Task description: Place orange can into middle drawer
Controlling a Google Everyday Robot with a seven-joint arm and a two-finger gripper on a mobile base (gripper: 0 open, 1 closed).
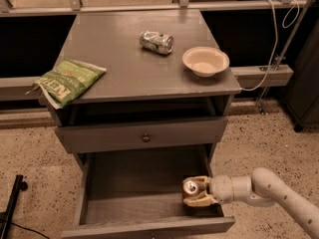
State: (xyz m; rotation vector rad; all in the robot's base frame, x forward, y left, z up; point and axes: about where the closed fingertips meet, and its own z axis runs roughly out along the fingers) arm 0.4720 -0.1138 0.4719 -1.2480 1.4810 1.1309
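Note:
The orange can (pixel 190 188) stands upright inside the open middle drawer (pixel 134 176), near its right wall and close to the front. My gripper (pixel 198 191) reaches in from the right on a white arm, with its cream fingers on either side of the can and closed on it. The can's silver top faces up. I cannot tell whether its base rests on the drawer floor.
On the grey cabinet top (pixel 119 63) lie a dented silver-and-green can (pixel 156 42), a cream bowl (pixel 205 60) and a green chip bag (pixel 67 80). A partly open drawer with a round knob (pixel 145 138) sits above the open one. A black stand leg (pixel 11 205) is at lower left.

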